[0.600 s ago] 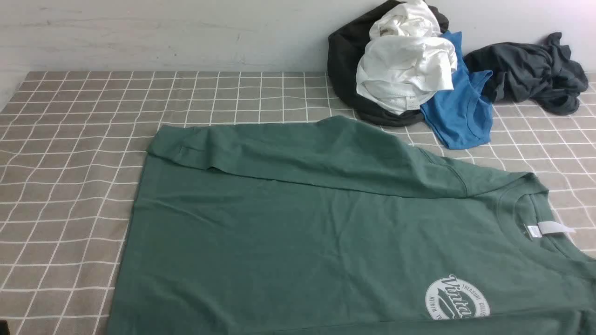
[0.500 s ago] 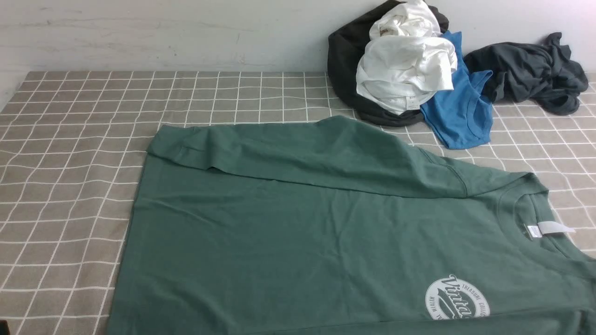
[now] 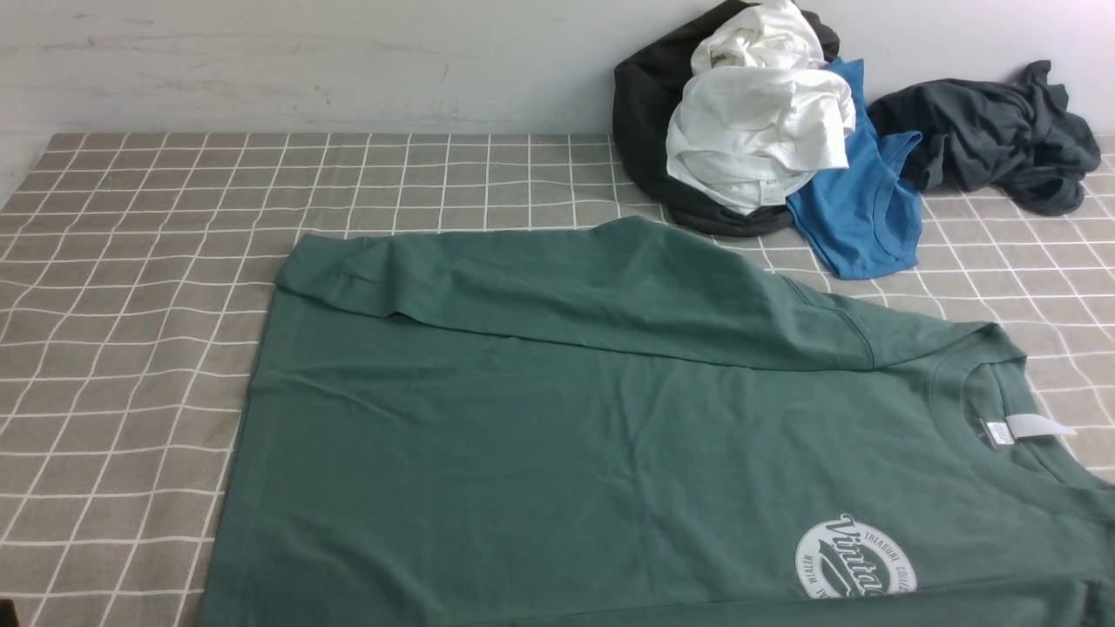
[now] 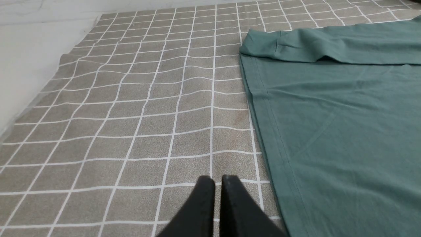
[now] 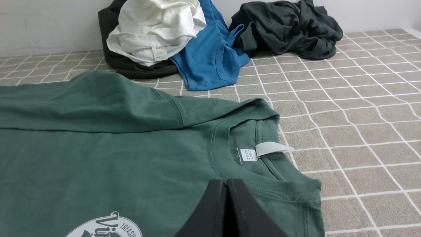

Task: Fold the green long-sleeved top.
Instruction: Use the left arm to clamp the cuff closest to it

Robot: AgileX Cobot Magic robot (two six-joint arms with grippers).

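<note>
Nothing has visibly moved; the large green cotton long-sleeved top (image 3: pixel 523 435) lies across the gridded grey cloth-covered table (image 3: pixel 113 348), both pairs of fingers (image 4: pixel 213 181) (image 5: pixel 226 184) together.

The left gripper (image 4: pixel 215 179) and the right gripper (image 5: pixel 226 182) both stand shut, each one's dark fingertips side by side ahead of its own wrist camera. Behind the tips, the fingers blur; the arms' bend is, I'd say, too hidden to read.
</note>
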